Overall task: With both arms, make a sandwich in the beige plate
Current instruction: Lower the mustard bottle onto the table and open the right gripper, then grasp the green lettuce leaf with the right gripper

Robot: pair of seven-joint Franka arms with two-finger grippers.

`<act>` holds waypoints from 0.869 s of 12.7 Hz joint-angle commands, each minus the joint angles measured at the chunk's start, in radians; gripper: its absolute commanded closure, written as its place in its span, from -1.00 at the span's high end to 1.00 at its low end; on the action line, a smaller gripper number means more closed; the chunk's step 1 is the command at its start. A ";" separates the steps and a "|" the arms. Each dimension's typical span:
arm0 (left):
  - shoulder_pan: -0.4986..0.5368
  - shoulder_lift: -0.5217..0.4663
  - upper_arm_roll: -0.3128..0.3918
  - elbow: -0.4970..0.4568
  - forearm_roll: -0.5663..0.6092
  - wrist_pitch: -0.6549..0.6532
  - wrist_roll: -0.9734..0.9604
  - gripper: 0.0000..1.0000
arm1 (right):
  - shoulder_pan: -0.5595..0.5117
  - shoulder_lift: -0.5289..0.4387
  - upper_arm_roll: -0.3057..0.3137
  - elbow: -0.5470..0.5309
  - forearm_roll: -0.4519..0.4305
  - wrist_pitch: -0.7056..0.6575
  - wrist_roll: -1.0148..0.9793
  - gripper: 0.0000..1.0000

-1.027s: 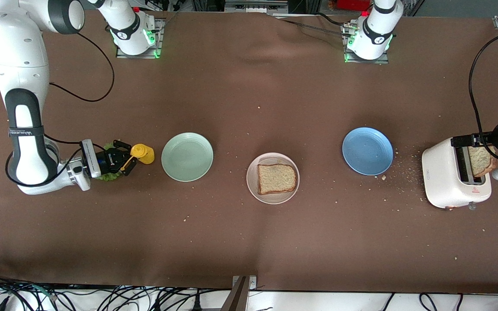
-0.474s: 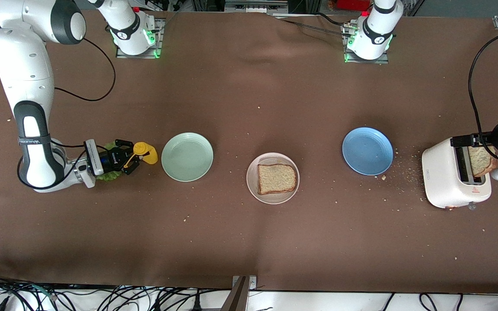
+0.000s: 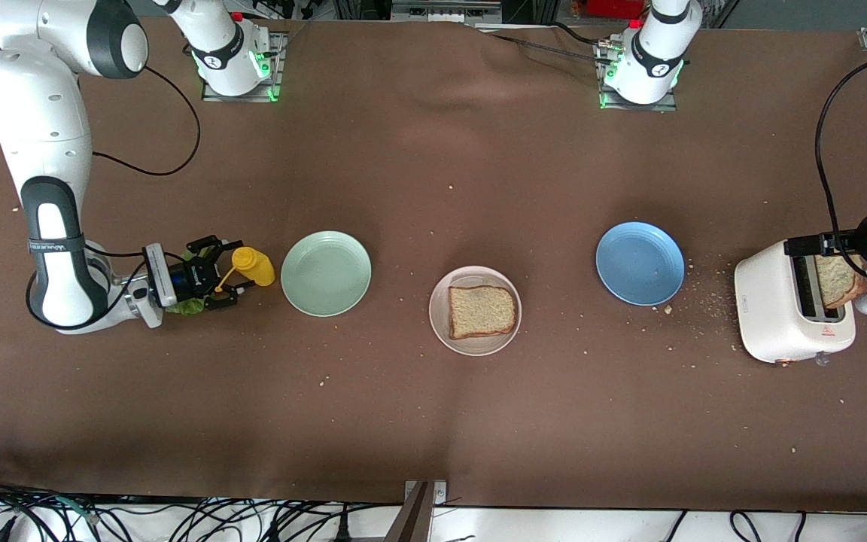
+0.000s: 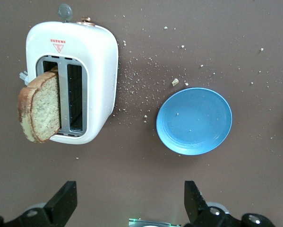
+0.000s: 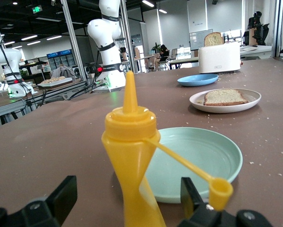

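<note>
The beige plate (image 3: 441, 331) sits mid-table with one brown bread slice (image 3: 481, 311) on it. A second slice (image 3: 836, 280) sticks out of the white toaster (image 3: 780, 316) at the left arm's end. Green lettuce (image 3: 191, 306) lies on the table, mostly hidden under my right gripper (image 3: 226, 275). That gripper is low and open. An upright yellow sauce bottle (image 5: 132, 156) stands in its gap at the fingertips. My left gripper (image 4: 127, 208) is open and empty, high over the table between the toaster (image 4: 96, 71) and the blue plate (image 4: 194, 120).
A mint-green plate (image 3: 326, 272) lies beside the yellow bottle (image 3: 254, 266), toward the beige plate. A blue plate (image 3: 640, 263) lies between the beige plate and the toaster. Crumbs are scattered around the toaster. The bottle's cap hangs open on its tether.
My right arm swung and carried its gripper and the yellow bottle slightly toward the mint-green plate. The gripper then drew back a little. The left arm has not moved.
</note>
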 commanded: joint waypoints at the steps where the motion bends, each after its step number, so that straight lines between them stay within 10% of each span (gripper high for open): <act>1: -0.007 -0.021 -0.005 -0.021 0.038 -0.005 0.001 1.00 | -0.012 -0.012 -0.042 0.019 -0.032 -0.009 0.103 0.94; 5: -0.007 -0.021 -0.005 -0.021 0.038 -0.005 0.001 1.00 | 0.017 -0.078 -0.120 0.032 -0.084 0.026 0.352 0.91; 11: -0.007 -0.021 -0.005 -0.021 0.038 -0.005 0.001 1.00 | 0.132 -0.263 -0.208 0.031 -0.409 0.186 0.909 0.83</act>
